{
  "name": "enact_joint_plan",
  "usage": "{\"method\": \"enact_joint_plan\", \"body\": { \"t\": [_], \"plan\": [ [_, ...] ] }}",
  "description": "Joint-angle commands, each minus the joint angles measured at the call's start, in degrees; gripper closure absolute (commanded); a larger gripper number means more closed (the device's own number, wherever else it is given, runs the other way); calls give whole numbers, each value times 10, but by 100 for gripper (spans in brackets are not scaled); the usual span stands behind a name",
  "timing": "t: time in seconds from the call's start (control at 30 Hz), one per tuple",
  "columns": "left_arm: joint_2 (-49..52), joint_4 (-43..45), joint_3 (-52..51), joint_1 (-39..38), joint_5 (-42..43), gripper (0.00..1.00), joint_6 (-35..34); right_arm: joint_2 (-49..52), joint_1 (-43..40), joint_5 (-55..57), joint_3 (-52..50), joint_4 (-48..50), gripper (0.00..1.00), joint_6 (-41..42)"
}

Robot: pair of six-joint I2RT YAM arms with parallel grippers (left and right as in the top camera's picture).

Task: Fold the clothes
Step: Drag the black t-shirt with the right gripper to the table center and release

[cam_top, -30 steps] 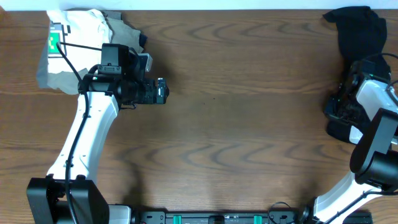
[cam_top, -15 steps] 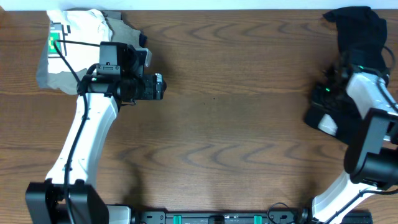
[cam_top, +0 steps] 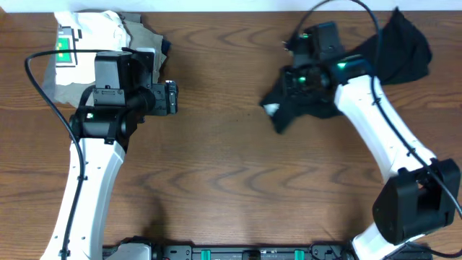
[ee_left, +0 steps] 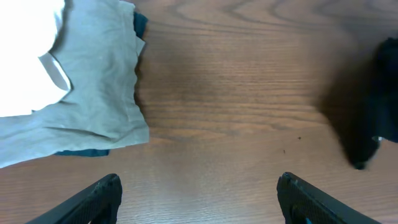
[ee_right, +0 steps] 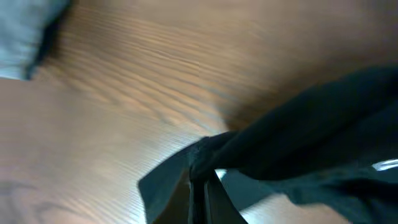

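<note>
Right tool point(ee_right: 200, 182) has swung in from the right edge of the bench point(cam_top: 231, 180) toward the middle of the far edge, dragging the black T-shirt point(cam_top: 401, 50) along. The left arm has barely shifted. Right tool's fingers are pressed together on a bunched fold of the shirt. In the overhead view the cloth strings out from the tool point(cam_top: 299, 81) back toward the far-right corner, with a white bit, probably the label point(cam_top: 271, 110), at the low end. The wrist view is blurred; the shirt looks partly lifted off the bench.

Left tool point(ee_left: 199, 182) is spread, holding nothing, and hovers point(cam_top: 170, 97) beside the pile at the far-left corner: cream garment point(cam_top: 90, 29) with green tag point(cam_top: 65, 49), over khaki-grey garments point(ee_left: 93, 81). Not touching them.

Handling, as a judgement: the shirt is light, limp and non-slip, and it droops and bunches from any single pinch. This mid-cloth grip will not lay it flat. Better to set it down mid-bench, then take the shoulders or hem corners, one per tool, and pull it taut. Fold step not started.
</note>
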Motion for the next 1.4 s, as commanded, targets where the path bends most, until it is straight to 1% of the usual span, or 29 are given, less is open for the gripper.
{"method": "enact_joint_plan", "body": {
  "t": [0.0,0.17,0.3,0.53,0.73,0.83,0.93,1.0,1.07,1.17,1.23,1.27,1.37],
  "plan": [
    [-4,-2,13,-1,-16,19,-3,-11,36,-12,14,14,99,37],
    [-4,-2,12,1,-16,20,-3,-11,77,-19,22,28,99,46],
    [-4,-2,12,12,-16,20,-3,-14,87,-23,70,9,99,36],
    [-4,-2,12,41,-16,20,-18,-27,91,-47,217,-19,99,-7],
    [-4,-2,12,73,-16,20,-18,-27,114,-88,340,-2,99,-13],
    [-4,-3,12,86,-16,20,-18,-27,117,-126,402,7,99,-12],
    [-5,-7,12,93,-15,20,-18,-29,105,-143,465,-12,99,-12],
    [-5,-12,12,93,-15,20,-18,-30,83,-152,497,-39,99,-13],
    [-5,-13,12,93,-16,20,-18,-32,39,-181,521,-79,99,-12],
    [-5,-13,12,93,-15,20,-18,-33,-36,-221,523,-141,99,-19],
    [-5,-13,12,93,-14,20,-18,-27,-91,-232,515,-200,99,-55],
    [-5,-13,12,93,-13,20,-18,-22,-120,-229,507,-233,99,-87],
    [-5,-13,12,93,-13,20,-18,-9,-186,-224,468,-287,99,-156]
  ]
}}
